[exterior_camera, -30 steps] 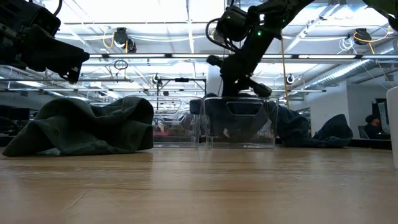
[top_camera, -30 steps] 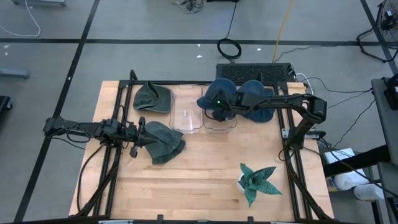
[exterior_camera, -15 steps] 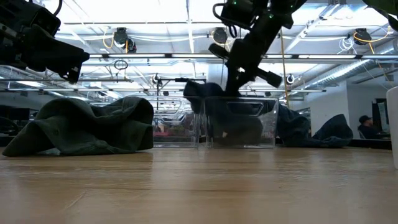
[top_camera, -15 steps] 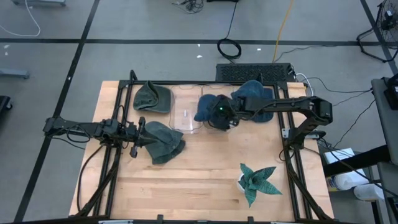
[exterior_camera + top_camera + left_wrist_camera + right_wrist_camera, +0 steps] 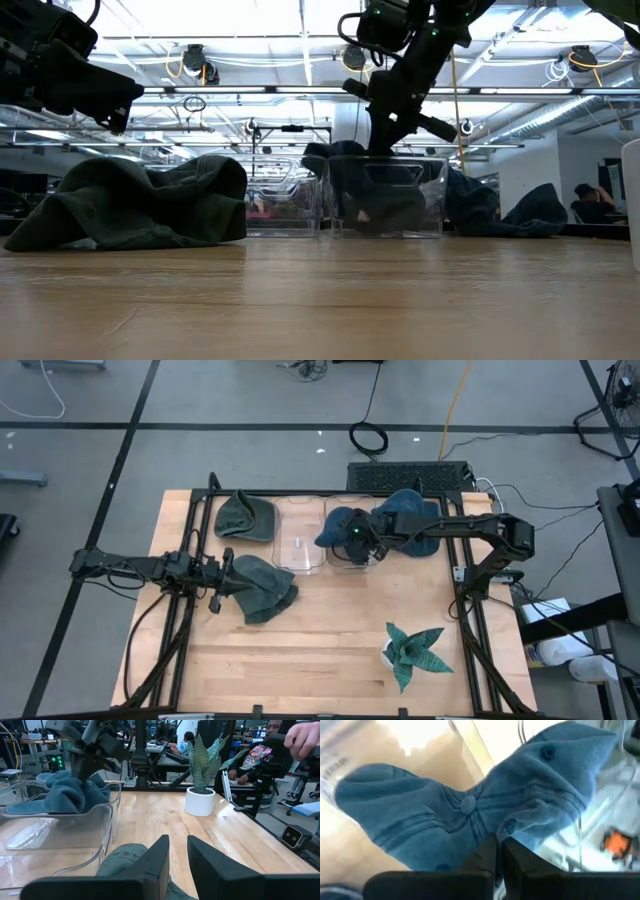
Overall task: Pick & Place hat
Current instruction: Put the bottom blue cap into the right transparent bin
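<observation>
Clearly that blue hat is soft and floppy, draping over the rim of the right-hand clear bin, where the right gripper has it pinched by a fold of crown. Being light, limp cloth, it looks best taken by a bunched fold. Left of the bin, the left gripper hovers, fingers narrowly parted, over a green hat.

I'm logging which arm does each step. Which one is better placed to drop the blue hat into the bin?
The right. Its pincer is shut on the blue hat directly above the clear bin. The left pincer sits at a green hat, away from the bin.
</observation>
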